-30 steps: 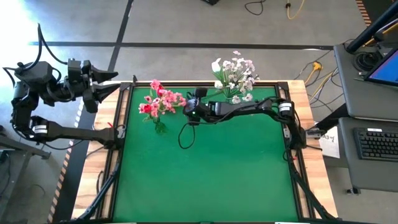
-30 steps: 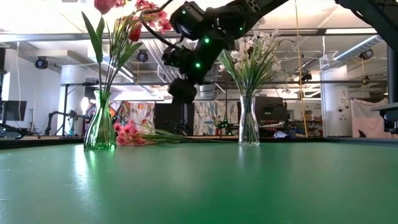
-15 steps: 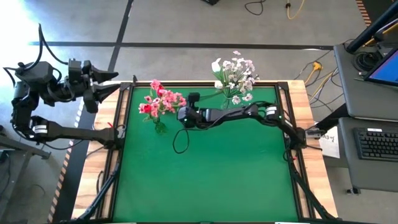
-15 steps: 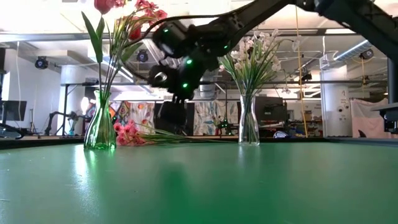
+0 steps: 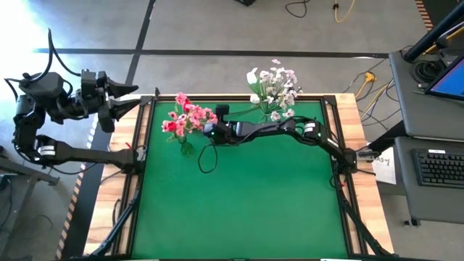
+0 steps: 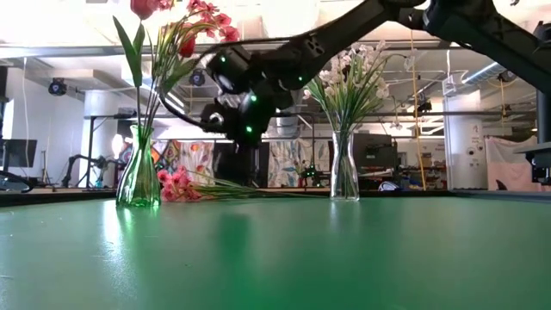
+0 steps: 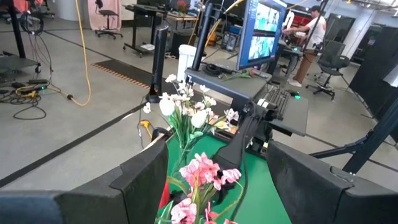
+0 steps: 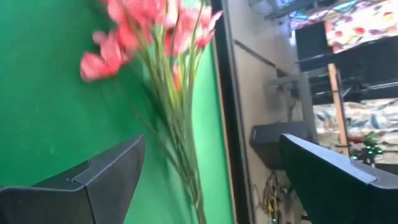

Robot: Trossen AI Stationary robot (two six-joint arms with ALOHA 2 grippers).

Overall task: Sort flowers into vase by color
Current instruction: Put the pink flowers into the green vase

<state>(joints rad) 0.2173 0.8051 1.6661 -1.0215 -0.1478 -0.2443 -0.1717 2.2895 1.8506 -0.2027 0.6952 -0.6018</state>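
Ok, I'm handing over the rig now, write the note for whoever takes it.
Right gripper: open, empty, reached across the mat beside the pink and red bunch.
Left gripper: open, empty, parked off the table's far left corner.
Done: pink and red flowers stand in the left vase; white flowers in the right vase.
Left: one pink flower lies on the mat between the vases; it presumably goes in the left vase.

One green and one clear glass vase (image 6: 138, 176), matt green table (image 6: 284, 258).

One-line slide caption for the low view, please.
Right tool open above a pink flower lying between two filled vases.
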